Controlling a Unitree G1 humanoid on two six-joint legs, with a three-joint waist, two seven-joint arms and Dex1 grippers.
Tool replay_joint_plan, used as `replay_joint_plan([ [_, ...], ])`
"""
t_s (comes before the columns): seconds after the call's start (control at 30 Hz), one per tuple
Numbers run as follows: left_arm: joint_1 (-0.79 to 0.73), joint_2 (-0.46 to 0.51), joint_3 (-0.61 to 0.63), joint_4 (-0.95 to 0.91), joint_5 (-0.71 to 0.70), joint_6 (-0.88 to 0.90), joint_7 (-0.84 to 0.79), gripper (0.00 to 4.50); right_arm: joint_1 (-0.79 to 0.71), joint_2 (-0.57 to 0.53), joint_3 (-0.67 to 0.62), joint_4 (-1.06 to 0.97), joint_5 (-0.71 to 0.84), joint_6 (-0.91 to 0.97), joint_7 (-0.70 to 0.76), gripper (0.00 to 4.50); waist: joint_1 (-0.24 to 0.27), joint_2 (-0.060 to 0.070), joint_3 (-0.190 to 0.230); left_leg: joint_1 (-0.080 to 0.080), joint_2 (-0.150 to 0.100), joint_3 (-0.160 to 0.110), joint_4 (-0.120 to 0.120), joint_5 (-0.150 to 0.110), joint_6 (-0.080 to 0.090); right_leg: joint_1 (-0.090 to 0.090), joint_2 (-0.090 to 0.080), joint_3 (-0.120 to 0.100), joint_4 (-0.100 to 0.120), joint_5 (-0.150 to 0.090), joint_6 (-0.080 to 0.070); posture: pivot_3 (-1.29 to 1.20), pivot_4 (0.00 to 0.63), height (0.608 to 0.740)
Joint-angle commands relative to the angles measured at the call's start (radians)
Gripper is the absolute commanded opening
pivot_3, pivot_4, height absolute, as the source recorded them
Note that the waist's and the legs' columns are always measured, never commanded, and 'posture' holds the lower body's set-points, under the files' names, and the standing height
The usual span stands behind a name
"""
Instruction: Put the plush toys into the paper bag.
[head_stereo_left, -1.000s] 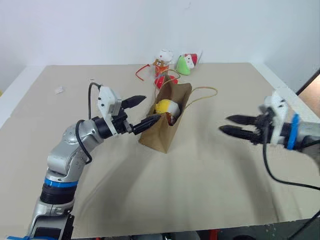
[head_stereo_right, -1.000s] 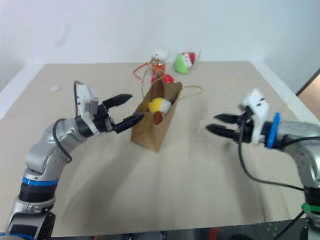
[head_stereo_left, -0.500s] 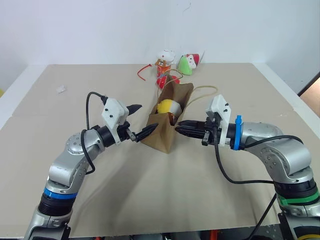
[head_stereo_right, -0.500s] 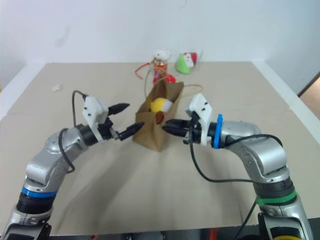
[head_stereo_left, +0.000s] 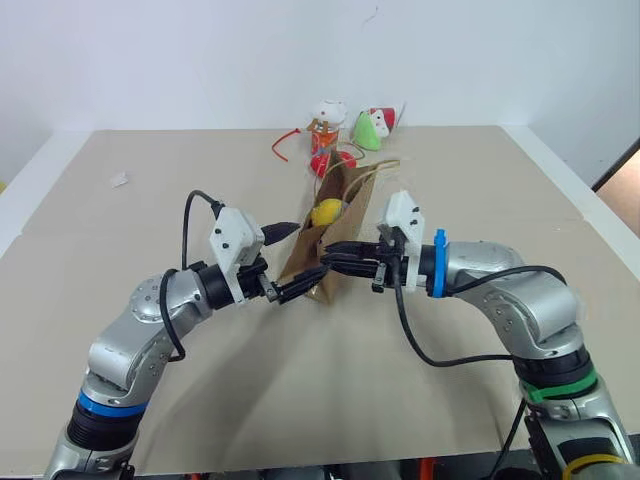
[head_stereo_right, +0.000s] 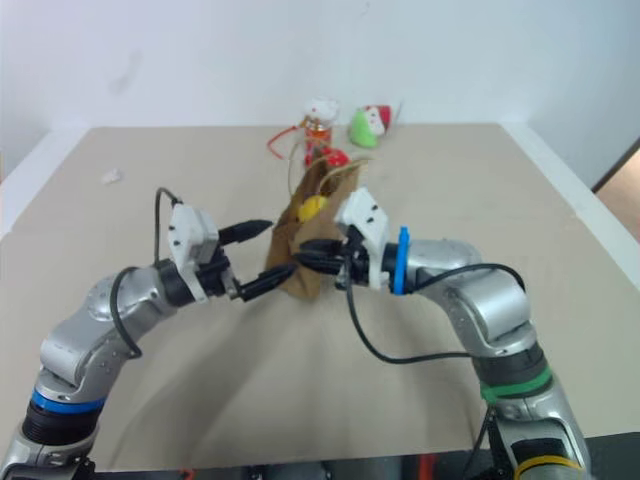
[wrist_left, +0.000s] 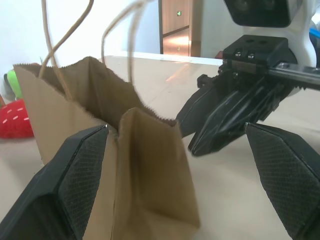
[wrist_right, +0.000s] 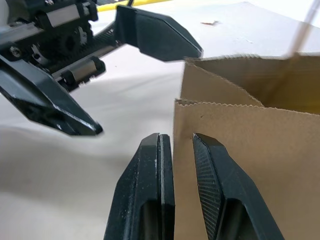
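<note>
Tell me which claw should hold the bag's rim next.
Right, I'd judge. The right claw is already nearly closed on the paper bag's near rim, paper between its fingers. The left claw is wide open, straddling the bag's corner without gripping.

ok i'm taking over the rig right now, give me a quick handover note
Left gripper: fingers open, straddling the near corner of the paper bag, not gripping.
Right gripper: fingers nearly shut, one each side of the bag's front rim; whether they pinch the paper is unclear.
Bag stands mid-table, squeezed narrow between the arms. Yellow plush toy is inside.
Left: several plush toys lie at the table's far edge behind the bag, still to go in.
</note>
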Motion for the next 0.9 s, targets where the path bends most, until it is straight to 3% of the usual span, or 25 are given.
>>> replay_joint_plan([
  [0.03, -0.024, -0.017, 0.027, 0.005, 0.007, 0.015, 0.054, 4.5, -0.038, 0.016, 0.008, 0.016, -0.035, -0.043, -0.001, 0.97, 0.001, 0.0, 0.0, 0.0, -0.001, 0.0, 0.0, 0.0, 0.0, 0.0, 0.0, 0.0, 0.0, 0.0, 0.0, 0.0, 0.15, 0.74],
  [0.63, -0.107, -0.129, -0.009, 0.06, 0.027, 0.101, 0.172, 4.5, 0.01, 0.005, 0.006, -0.008, -0.086, -0.065, -0.004, 0.97, 0.002, 0.0, 0.0, -0.001, -0.001, -0.001, 0.0, 0.0, 0.0, 0.0, -0.001, 0.0, 0.0, 0.001, 0.002, 0.0, 0.15, 0.74],
  [0.9, -0.113, -0.118, -0.054, 0.091, 0.099, 0.087, 0.18, 4.5, 0.019, 0.0, -0.008, -0.021, -0.086, -0.064, -0.009, 0.97, 0.001, 0.0, 0.0, -0.001, -0.001, -0.001, 0.0, 0.0, 0.0, 0.0, 0.0, 0.0, 0.0, 0.001, 0.002, 0.0, 0.15, 0.74],
])
